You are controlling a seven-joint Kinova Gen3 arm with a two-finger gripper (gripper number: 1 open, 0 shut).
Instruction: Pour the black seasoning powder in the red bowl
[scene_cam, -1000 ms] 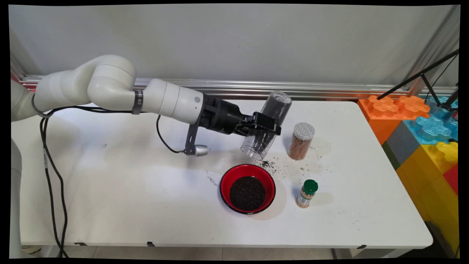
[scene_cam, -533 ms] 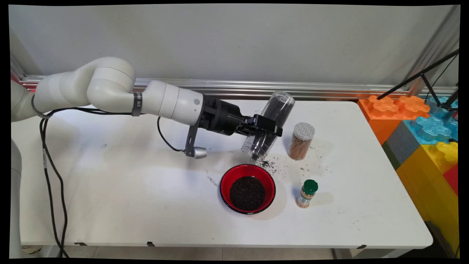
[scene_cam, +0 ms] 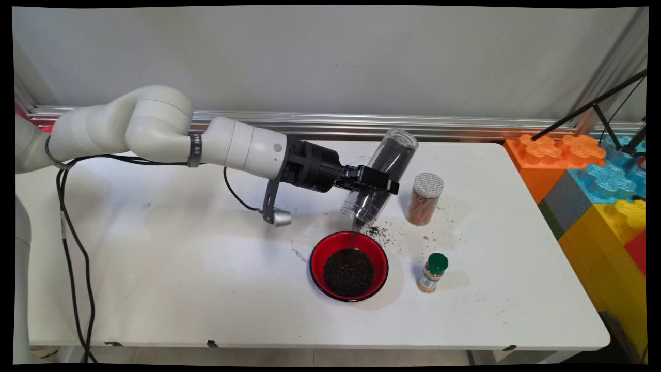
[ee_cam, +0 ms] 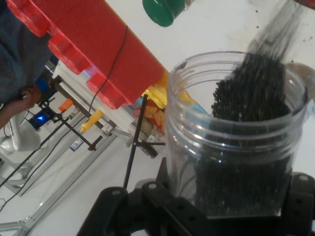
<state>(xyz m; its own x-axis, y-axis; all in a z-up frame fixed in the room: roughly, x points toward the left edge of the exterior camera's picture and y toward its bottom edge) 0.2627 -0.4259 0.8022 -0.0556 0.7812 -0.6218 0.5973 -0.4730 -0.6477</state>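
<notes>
My gripper point(scene_cam: 373, 181) is shut on a clear plastic jar point(scene_cam: 379, 178), tilted mouth-down above the far rim of a red bowl point(scene_cam: 348, 266). Small black grains slide through the jar and stream from its mouth point(ee_cam: 261, 73) toward the bowl, which holds a dark pile of the same grains point(scene_cam: 348, 271). Scattered black grains point(scene_cam: 384, 233) lie on the white table point(scene_cam: 181, 258) just beyond the bowl. In the hand view the jar point(ee_cam: 231, 142) stands between the gripper's black fingers, filled with grains on its right side.
A clear jar with a white lid and brown contents point(scene_cam: 424, 199) stands right of the held jar. A small spice bottle with a green cap point(scene_cam: 433, 273) stands right of the bowl. Large coloured blocks point(scene_cam: 594, 175) sit past the table's right edge. A black tripod leg point(scene_cam: 594, 106) crosses above them.
The jar has tipped a little further and moved slightly right; dark grains have slid down inside it and now stream from its mouth toward the bowl.
</notes>
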